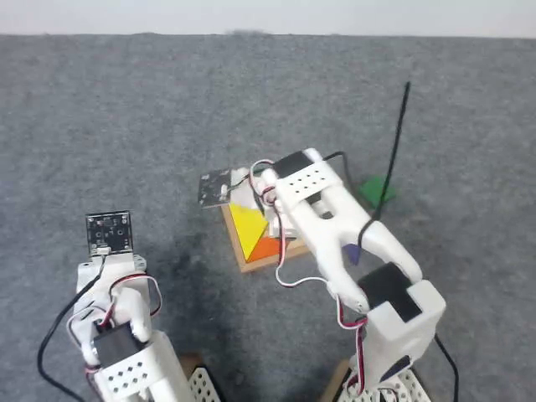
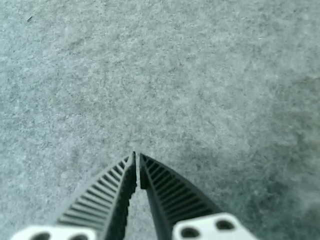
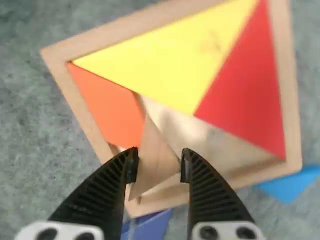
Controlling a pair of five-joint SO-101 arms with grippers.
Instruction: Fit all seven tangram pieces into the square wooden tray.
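The square wooden tray sits mid-table with three pieces seated: a big yellow triangle, a big red triangle to its right and an orange parallelogram against the left rim. The near part of the floor is bare wood.

Over that gap is the action: the right gripper hangs above the tray's near edge, its fingers pinching a plain wood-coloured triangle by two sides. The piece looks tilted, one tip by the orange parallelogram and its near corner overlapping the rim, so it is not down flat yet.

By my reading this is the fourth piece going in, about the halfway mark. The next move calls for a small turn, so its edges lie along the orange and yellow ones. It then has to clear the rim, drop flat and be released by spreading the fingers.

Three pieces wait outside. A light blue piece lies just beside the rim and a bluish-purple piece just off the near edge. A green piece lies on the carpet, well off to the right.

The left gripper sits at the near left over bare carpet, fingers pressed together, holding nothing — idle for now
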